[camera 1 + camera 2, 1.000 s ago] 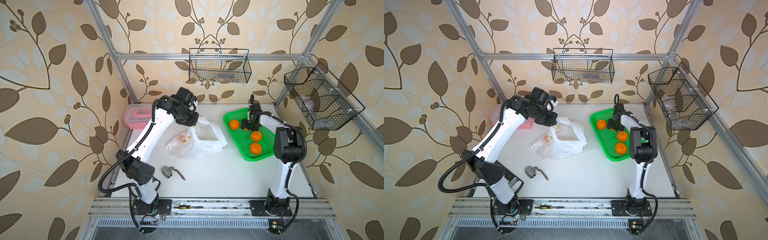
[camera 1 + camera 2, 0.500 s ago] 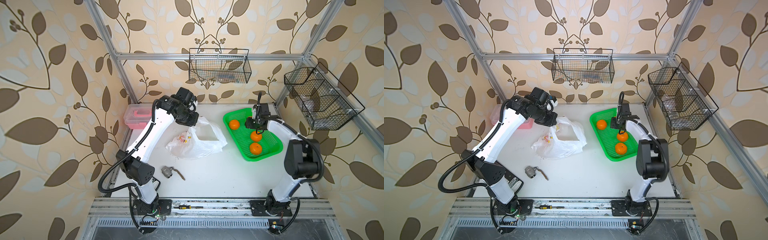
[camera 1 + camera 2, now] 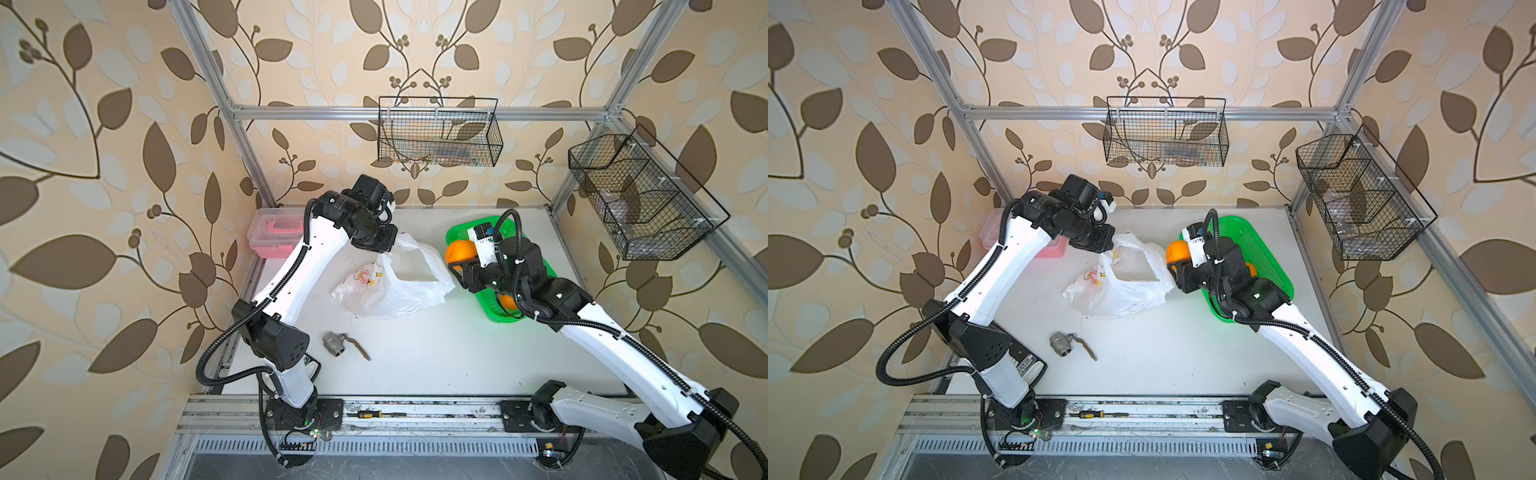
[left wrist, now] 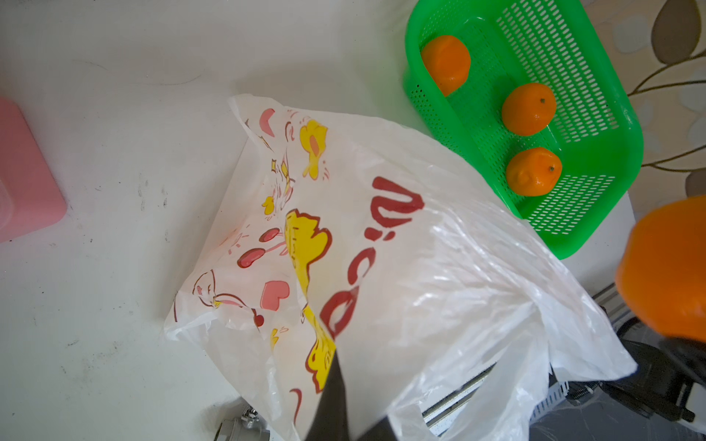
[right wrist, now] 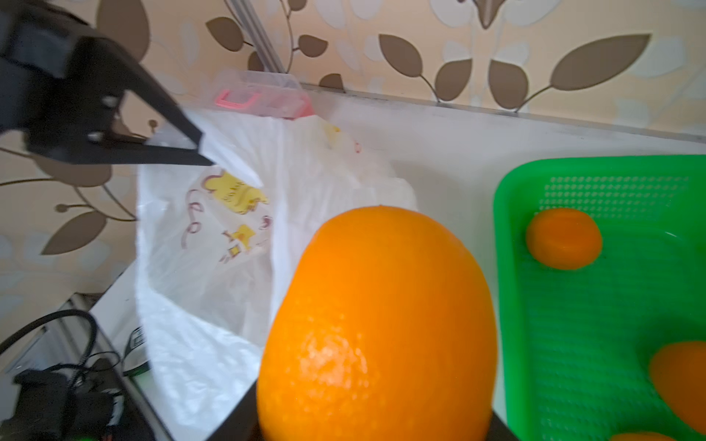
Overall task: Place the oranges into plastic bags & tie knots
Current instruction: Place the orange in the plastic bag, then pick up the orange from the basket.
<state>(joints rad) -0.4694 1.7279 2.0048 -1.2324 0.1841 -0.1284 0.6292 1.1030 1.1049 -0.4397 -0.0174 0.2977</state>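
Right pincer (image 3: 458,262) is clamped round an orange (image 5: 376,324), held in the air just beside the bag's open mouth, over the gap between bag (image 3: 395,286) and basket (image 4: 557,240). Left pincer (image 5: 204,152) is pinched tight on the bag's upper edge, holding that side up. The bag sits mid-table (image 3: 415,353), nearer the far edge. Three oranges (image 4: 445,63) (image 4: 529,109) (image 4: 534,172) lie in the green basket at the far right corner.
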